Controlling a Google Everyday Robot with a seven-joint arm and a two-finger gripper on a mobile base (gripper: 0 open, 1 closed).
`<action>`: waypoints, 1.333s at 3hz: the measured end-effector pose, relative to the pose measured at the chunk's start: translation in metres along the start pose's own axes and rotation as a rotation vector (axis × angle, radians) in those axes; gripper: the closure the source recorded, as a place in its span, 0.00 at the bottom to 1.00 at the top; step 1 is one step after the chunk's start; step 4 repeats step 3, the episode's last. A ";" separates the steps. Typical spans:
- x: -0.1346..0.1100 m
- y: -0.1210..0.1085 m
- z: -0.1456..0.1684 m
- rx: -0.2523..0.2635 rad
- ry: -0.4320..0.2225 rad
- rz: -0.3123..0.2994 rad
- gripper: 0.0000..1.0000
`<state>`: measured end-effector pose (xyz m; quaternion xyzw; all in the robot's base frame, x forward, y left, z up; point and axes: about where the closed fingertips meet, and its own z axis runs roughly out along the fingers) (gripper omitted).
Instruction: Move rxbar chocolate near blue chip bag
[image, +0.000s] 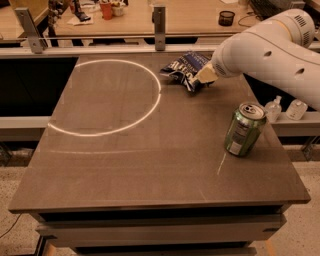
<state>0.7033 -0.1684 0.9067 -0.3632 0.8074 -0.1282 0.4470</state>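
Note:
The blue chip bag (182, 66), crumpled dark blue foil with white lettering, lies at the far middle of the table (150, 165). My gripper (204, 76), a tan tip on the big white arm coming in from the right, sits at the bag's right edge, touching or just over it. A small dark shape shows under the gripper tip at the bag's lower right. I cannot tell whether it is the rxbar chocolate, and no black bar shows elsewhere on the table.
A green soda can (243, 129) stands upright at the right of the table. Two small clear bottles (273, 108) sit on a ledge beyond the right edge. A ring of light (107, 95) marks the table's left half. A metal rail with posts (159, 22) runs behind.

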 end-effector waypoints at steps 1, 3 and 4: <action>0.006 -0.007 0.022 -0.038 0.043 -0.036 1.00; 0.016 -0.006 0.040 -0.072 0.084 -0.044 0.82; 0.016 -0.006 0.040 -0.072 0.084 -0.044 0.82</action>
